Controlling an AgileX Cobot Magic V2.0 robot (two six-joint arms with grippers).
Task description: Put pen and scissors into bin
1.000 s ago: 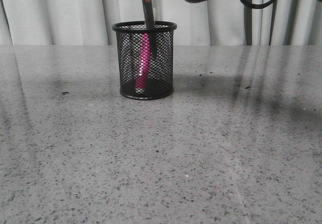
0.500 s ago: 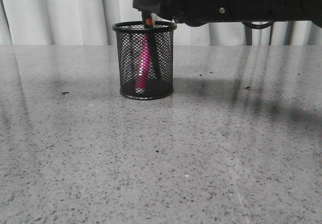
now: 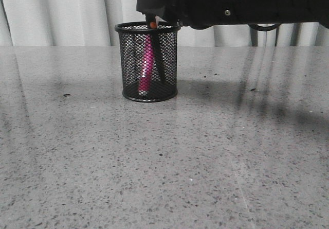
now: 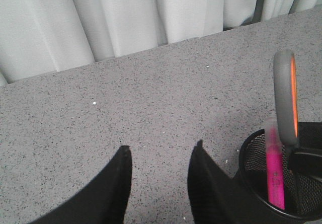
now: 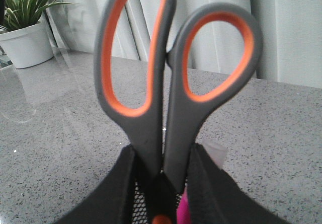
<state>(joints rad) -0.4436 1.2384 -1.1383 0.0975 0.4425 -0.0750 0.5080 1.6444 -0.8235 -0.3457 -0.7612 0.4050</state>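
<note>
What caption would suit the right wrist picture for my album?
Right pincer grips the scissors by their handles, blades down in the bin beside the pen.

Indoor test bench or office-like room. Grey speckled stone-look tabletop [image 3: 164, 157], wide and polished. Pale pleated curtains [image 4: 126, 17] hang behind it. Potted green plant [image 5: 27, 30] in white pot stands at the tabletop's far edge.
</note>
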